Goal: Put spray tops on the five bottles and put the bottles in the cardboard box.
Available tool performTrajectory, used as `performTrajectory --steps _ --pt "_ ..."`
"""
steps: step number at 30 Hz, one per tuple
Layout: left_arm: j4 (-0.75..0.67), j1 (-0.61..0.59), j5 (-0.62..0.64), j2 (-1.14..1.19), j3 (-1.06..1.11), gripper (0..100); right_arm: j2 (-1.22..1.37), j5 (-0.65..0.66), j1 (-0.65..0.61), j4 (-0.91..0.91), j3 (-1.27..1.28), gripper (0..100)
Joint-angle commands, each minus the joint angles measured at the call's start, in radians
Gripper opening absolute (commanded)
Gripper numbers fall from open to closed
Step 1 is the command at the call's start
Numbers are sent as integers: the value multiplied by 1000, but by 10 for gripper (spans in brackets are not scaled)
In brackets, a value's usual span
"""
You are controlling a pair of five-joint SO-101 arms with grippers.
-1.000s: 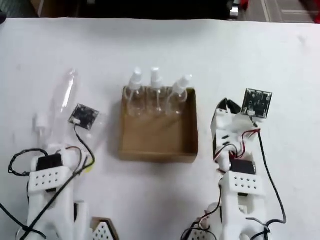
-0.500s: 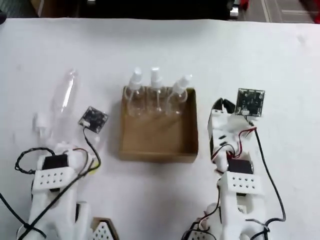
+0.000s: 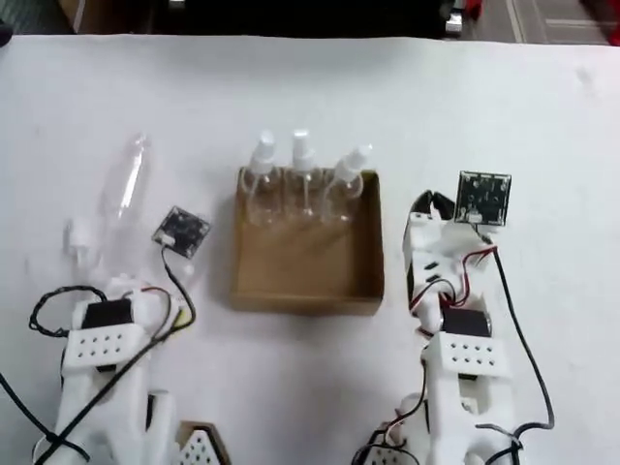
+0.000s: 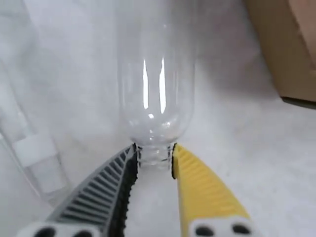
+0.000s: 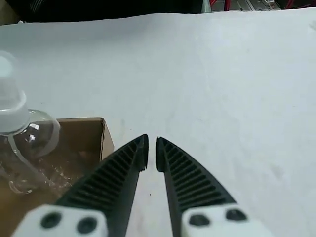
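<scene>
Left wrist view: left gripper [image 4: 154,158] pinches the neck of the uncapped bottle [image 4: 155,89]; right gripper [image 5: 151,148] is nearly closed, empty. Best grip firmly and stand it upright for capping.

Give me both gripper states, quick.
Left gripper: closed on the neck of a clear bottle.
Right gripper: closed, holding nothing.
</scene>
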Motion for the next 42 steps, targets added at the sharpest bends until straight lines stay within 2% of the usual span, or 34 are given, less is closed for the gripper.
performTrajectory --steps 1,6,11,14,22,28,32,37,39,42 --pt "-12 15 -8 -2 -8 60 2 11 -1 -21 -9 18" --pt "35 5 -8 -4 -66 59 2 11 -1 -22 -9 18" --pt "333 5 -9 -4 -359 59 2 11 -1 -24 -9 18" --pt "453 7 -12 -4 -499 59 2 11 -1 -24 -9 18" --pt "629 8 -14 -39 -684 59 2 11 1 -24 -9 18" --pt "732 10 -14 -243 -776 59 -64 -2 25 2 -29 16" --pt "755 10 -14 -452 -781 59 -288 -72 24 234 -103 16" --pt "749 12 -14 -673 -723 59 -639 -72 -44 487 -224 17" --pt "753 41 -14 -727 -694 59 -759 -46 -116 568 -276 17" --pt "755 122 -8 -782 -626 59 -889 49 -328 680 -350 17"
